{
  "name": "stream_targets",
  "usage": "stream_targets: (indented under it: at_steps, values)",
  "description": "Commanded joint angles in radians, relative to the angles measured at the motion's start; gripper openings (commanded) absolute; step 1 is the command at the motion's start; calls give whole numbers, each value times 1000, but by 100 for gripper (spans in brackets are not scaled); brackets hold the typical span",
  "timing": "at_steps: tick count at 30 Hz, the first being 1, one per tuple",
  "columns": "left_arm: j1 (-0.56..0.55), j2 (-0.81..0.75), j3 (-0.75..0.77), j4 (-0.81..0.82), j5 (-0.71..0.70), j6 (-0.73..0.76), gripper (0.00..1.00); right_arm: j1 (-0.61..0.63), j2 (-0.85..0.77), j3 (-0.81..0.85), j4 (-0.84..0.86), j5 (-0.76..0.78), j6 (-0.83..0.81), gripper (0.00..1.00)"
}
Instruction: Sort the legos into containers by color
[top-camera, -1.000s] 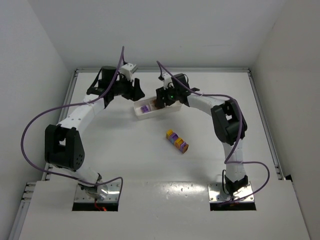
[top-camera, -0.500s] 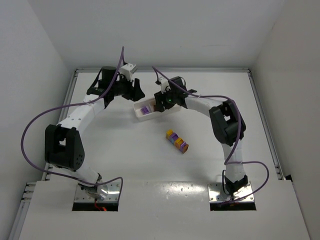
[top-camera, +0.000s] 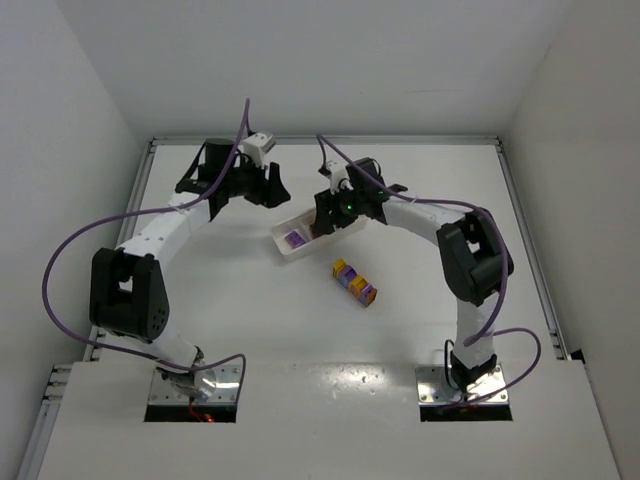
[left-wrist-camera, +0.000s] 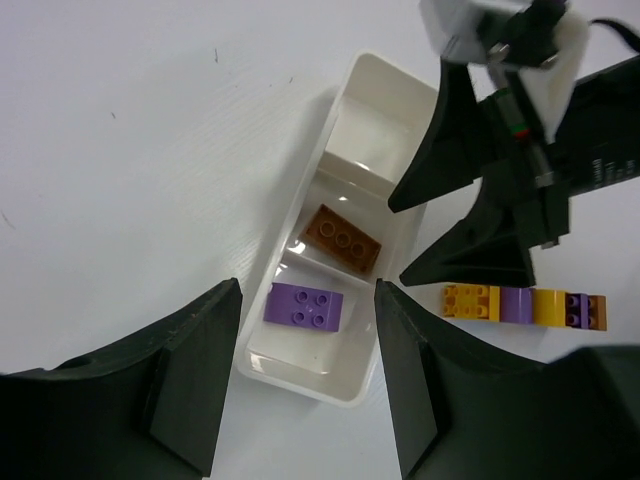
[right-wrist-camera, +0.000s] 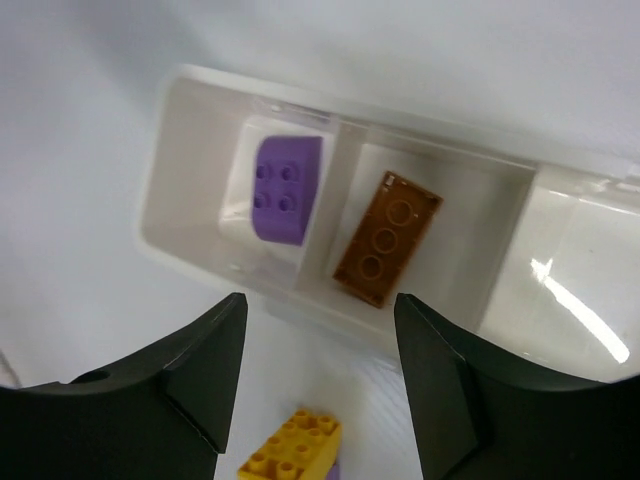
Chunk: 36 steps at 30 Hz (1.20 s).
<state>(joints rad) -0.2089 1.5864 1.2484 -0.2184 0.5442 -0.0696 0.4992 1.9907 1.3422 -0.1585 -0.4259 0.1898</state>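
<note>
The white tray (right-wrist-camera: 190, 150) has shifted a little nearer on the tabletop (top-camera: 250, 300) beneath the spread, empty right pincer (right-wrist-camera: 318, 330), the left pincer (left-wrist-camera: 307, 290) likewise spread, and it holds a purple brick (right-wrist-camera: 283, 187) and a brown-orange brick (right-wrist-camera: 388, 237) in adjoining compartments, so the stacked legos (top-camera: 354, 281) nearby remain unsorted.

My left arm (top-camera: 165, 228) rises from its base with the elbow bent out to the left and the forearm reaching toward the far middle. My left gripper (top-camera: 272, 188) tilts downward, its fingers (left-wrist-camera: 190, 370) set apart. My right arm (top-camera: 425, 212) mirrors this, elbow out to the right, forearm reaching left. My right gripper (top-camera: 322, 214) faces down, jaws also parted. The two grippers hang near each other, not touching.
</note>
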Motion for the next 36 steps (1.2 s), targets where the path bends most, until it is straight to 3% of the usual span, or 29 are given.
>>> stream_targets:
  at_steps: [1, 5, 8, 11, 12, 13, 16, 19, 26, 31, 36]
  values:
    - [8, -45, -12, 47, 28, -21, 62, 2, -90, 34, 60, -88, 62, 62]
    - [8, -75, -44, 67, 60, -21, 62, 2, -128, 80, 97, -119, 76, 63]
    - [8, -88, -75, 67, 176, 0, 62, -19, -171, 136, -5, -110, 19, 63]
    - [-55, -88, -55, -131, 266, 228, 62, -57, -257, 117, -117, -99, -94, 63]
    - [-119, -88, -23, -286, 266, 407, 62, -68, -286, 74, -142, -82, -127, 63]
    - [-148, -77, -12, -353, 275, 483, 62, -79, -315, 46, -163, -68, -182, 63]
    - [-239, -59, 8, -526, 275, 713, 62, -123, -455, -64, -249, -7, -266, 63]
    - [-288, -36, -21, -585, 275, 890, 62, -177, -620, -175, -297, 70, -311, 66]
    - [-421, 44, -44, -494, 183, 996, 59, -280, -895, -376, -426, 145, -359, 69]
    - [-483, 107, -31, -368, 163, 1047, 59, -342, -967, -462, -455, 154, -378, 69]
    - [-503, 227, 72, -354, 126, 1056, 59, -366, -977, -497, -464, 136, -378, 69]
